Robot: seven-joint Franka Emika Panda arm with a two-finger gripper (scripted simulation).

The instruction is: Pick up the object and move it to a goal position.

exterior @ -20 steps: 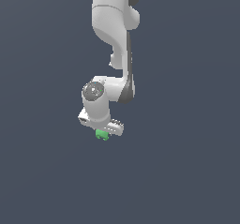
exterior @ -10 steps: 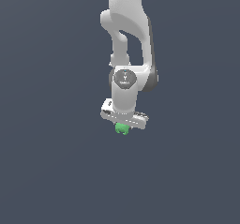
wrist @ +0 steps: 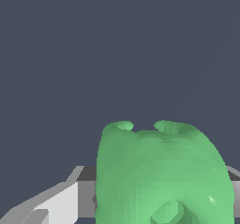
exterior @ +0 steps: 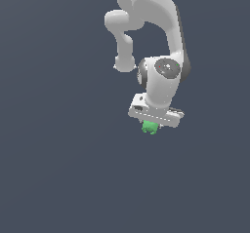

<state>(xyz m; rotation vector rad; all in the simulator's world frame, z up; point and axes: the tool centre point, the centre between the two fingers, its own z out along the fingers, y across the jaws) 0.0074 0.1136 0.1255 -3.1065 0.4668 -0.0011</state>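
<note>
Close under the wrist camera, the green lumpy object [wrist: 161, 174] sits between the fingers [wrist: 51, 204] of the tool [exterior: 150, 124], which is closed on it. We judge the carry is under way: we should keep the grip firm and move smoothly. Farther out, the arm [exterior: 149, 27] hangs bent, wrist down, with no worktop or goal visible.

Object [exterior: 150, 127]: small bright-green lumpy blob w/ little nubs on its underside. Sits directly beneath the white gripper [exterior: 151, 125], partly hidden by it. Wrist view: object [wrist: 161, 176] fills the lower frame, two rounded bumps along its far edge.
</note>
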